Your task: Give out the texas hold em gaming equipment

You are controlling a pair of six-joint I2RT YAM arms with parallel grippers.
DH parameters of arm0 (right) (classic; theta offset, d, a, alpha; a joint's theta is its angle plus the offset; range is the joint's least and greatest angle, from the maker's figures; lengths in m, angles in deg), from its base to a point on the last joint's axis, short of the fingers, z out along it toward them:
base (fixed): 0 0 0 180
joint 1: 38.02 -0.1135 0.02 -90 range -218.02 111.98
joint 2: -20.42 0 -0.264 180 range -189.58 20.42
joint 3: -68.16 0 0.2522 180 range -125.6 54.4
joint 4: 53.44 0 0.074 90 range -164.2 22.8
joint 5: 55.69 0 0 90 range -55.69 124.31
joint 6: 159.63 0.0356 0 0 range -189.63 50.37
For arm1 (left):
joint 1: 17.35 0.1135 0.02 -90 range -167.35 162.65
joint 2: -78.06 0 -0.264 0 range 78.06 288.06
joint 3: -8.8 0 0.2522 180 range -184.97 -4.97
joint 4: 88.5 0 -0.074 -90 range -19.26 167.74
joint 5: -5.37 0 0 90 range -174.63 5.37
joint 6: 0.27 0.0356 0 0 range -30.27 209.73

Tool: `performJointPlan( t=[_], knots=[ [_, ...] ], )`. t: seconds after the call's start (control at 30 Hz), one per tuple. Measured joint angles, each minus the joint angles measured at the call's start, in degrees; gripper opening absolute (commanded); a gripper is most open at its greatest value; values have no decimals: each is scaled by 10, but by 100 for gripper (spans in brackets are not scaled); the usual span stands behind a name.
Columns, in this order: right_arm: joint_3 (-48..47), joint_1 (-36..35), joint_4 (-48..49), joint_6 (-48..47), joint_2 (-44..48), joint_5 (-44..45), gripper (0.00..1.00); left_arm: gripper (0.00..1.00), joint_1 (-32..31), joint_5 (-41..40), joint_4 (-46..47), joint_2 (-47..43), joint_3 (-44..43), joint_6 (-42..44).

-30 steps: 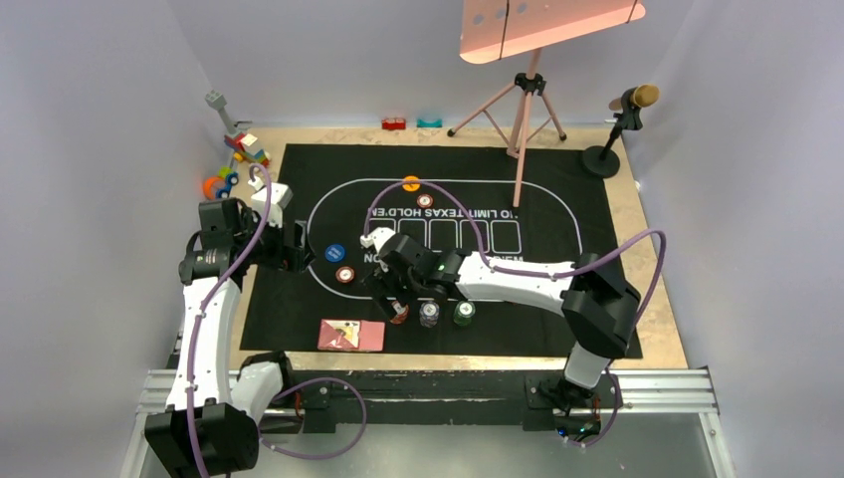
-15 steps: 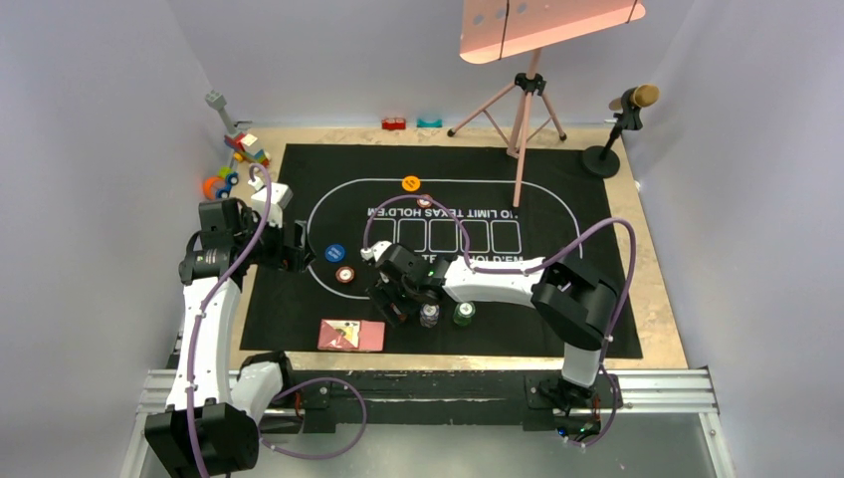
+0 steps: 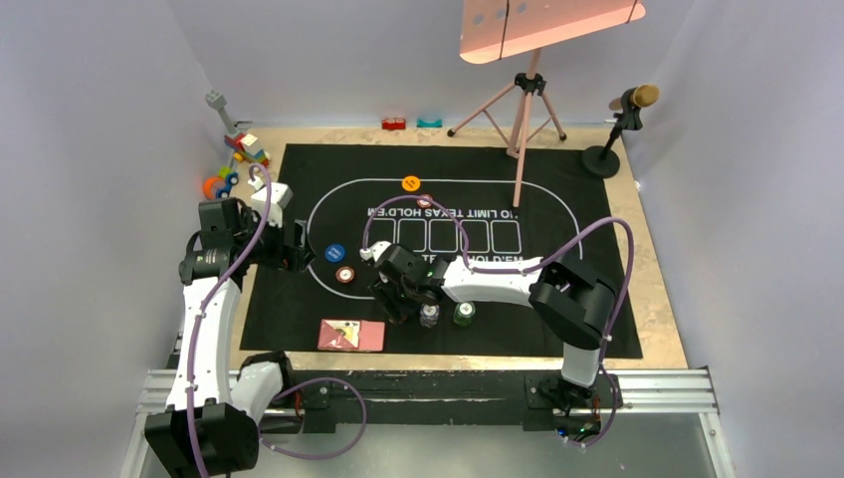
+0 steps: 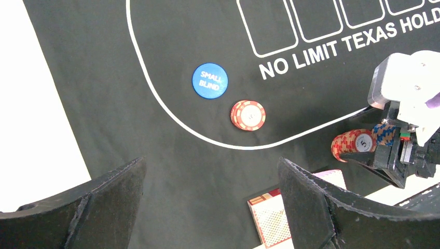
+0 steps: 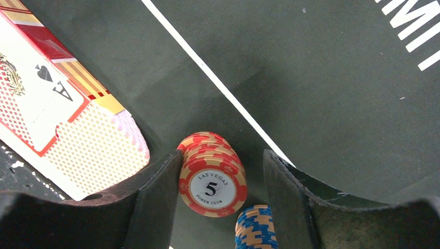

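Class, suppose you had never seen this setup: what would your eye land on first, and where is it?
A red chip stack marked 5 stands on the black mat, straddled by the open jaws of the right arm. Beside it lies a pink-backed card pack, and a blue SMALL BLIND button sits inside the white oval.

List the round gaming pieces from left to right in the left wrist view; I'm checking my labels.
Blue round SMALL BLIND button → red striped poker chip stack → second red striped poker chip stack.
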Motion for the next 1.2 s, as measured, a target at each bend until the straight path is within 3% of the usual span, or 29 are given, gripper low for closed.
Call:
performJointPlan(
  t=[0.33,0.53,0.8,0.97,1.2],
  knots=[
    [0,0,-1,3,1,-2,40,100,0,0,0,0,0,0],
    [0,0,-17,5,16,-2,22,100,0,0,0,-1,3,0],
    [0,20,-28,12,89,-2,17,100,0,0,0,-1,3,0],
    [4,73,-39,25,152,9,15,100,0,0,0,-1,3,0],
    [68,202,-61,58,253,70,10,100,0,0,0,-2,3,0]
  ],
)
